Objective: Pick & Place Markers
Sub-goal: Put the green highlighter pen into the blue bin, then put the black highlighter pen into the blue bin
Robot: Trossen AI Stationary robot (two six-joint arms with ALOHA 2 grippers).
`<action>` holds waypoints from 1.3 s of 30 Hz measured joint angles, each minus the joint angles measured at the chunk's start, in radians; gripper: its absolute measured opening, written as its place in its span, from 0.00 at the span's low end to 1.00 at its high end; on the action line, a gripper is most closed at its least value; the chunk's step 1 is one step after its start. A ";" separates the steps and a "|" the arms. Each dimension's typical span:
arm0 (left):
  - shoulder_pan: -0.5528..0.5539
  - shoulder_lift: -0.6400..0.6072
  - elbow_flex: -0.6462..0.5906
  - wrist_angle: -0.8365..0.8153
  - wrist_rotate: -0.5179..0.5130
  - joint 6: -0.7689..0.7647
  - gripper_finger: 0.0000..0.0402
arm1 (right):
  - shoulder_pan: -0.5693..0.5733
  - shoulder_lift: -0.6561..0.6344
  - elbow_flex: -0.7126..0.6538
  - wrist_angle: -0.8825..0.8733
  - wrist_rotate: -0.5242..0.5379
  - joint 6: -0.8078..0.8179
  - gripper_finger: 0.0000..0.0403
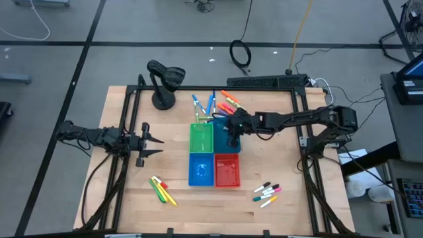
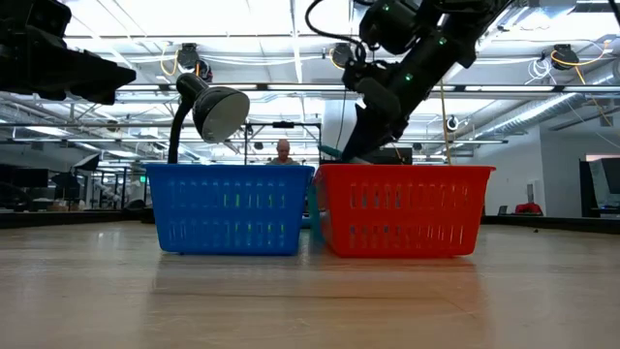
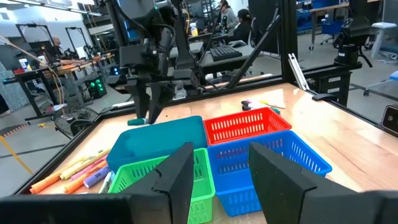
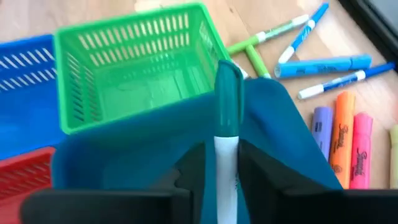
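Over the teal bin, right gripper opening around teal-capped marker: light, rigid, smooth, likely slippery; left gripper parted, idle.

In the low view, the blue slotted plastic bin and the red slotted plastic bin mostly hide the two bins behind them. The right tool's white marker with a teal cap runs off the wrist picture's bottom edge, its printing too blurred to read. From above that tool covers part of the teal plastic bin.
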 joint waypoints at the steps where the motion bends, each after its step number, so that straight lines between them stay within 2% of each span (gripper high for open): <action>1: 0.000 0.000 0.000 0.000 0.000 0.000 0.40 | 0.000 0.001 0.000 0.000 0.002 -0.001 0.26; 7: 0.000 0.000 0.000 0.000 0.000 0.000 0.40 | 0.000 0.000 0.000 0.009 0.003 -0.003 0.37; 13: 0.000 0.000 0.000 0.000 0.000 0.000 0.40 | 0.004 0.000 0.000 0.018 -0.017 -0.005 0.42; 19: 0.000 0.000 0.000 0.000 0.000 0.000 0.40 | 0.063 -0.039 0.000 0.020 -0.243 -0.081 0.42; 23: 0.000 0.000 0.000 0.000 0.000 0.000 0.40 | 0.154 -0.092 0.000 0.008 -0.450 -0.099 0.42; 25: 0.000 0.000 0.000 0.000 0.000 0.000 0.40 | 0.213 -0.121 0.000 -0.014 -0.501 -0.078 0.42; 30: 0.000 0.000 0.000 0.000 0.000 0.000 0.40 | 0.377 -0.191 0.000 -0.120 -0.477 -0.018 0.42; 32: 0.000 0.000 0.000 0.000 0.000 0.000 0.40 | 0.446 -0.219 0.000 -0.201 -0.406 0.041 0.42; 39: 0.000 0.000 0.000 0.000 0.000 0.000 0.40 | 0.684 -0.273 -0.001 -0.543 -0.052 0.300 0.41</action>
